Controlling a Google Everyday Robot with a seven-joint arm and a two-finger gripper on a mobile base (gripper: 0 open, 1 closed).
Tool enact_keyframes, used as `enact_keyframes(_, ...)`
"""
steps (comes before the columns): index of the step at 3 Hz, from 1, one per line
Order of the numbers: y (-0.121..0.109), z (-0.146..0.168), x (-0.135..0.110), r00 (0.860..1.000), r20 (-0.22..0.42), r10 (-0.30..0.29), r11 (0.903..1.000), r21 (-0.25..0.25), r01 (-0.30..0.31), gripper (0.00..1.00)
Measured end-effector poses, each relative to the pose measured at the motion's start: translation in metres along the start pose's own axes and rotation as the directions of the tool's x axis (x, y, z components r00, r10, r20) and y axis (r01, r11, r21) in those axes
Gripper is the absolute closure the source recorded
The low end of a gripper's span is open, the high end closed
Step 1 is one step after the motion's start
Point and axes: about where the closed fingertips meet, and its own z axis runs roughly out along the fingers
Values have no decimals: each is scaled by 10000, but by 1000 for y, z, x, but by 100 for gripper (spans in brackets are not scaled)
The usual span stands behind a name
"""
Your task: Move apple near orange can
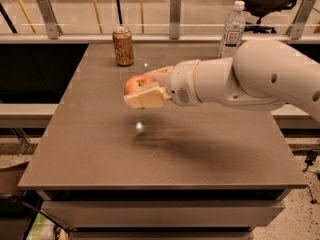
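My pincer (pixel 142 86) grips the apple (pixel 134 83) just in front of the orange can (pixel 123 46); I'd lower gently, never nudging it.

1. You see the round red-pink apple (pixel 136 83) with smooth, faintly shiny skin, held above the table at about 11 o'clock from its centre.
2. The cream two-finger gripper (pixel 137 87) is at that same spot, its matt, plastic-looking fingers pressed against the apple.
3. The white rounded arm shell (pixel 250 76), toward 3 o'clock, looks like smooth semi-gloss plastic.
4. The small orange-brown metal can (pixel 123 46), at 11 o'clock, has a dull sheen and a brighter silver rim.
5. The clear plastic water bottle (pixel 231 31), at 1 o'clock, looks glossy.
6. The grey-brown table top (pixel 100 149) looks smooth and satin, with small light glints.
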Motion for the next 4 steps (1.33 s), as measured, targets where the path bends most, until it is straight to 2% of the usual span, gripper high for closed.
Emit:
enact_keyframes(1,-38,0,-13,9991,134,401,9943,988,-412,100)
enact_keyframes(2,-78,-1,-25,9981,162,598,9815,1813,-617,100)
enact_keyframes(3,-114,5,-33,9971,-46,753,9718,2243,-724,100)
enact_keyframes(4,-147,24,-31,9952,-289,939,9710,2235,-851,100)
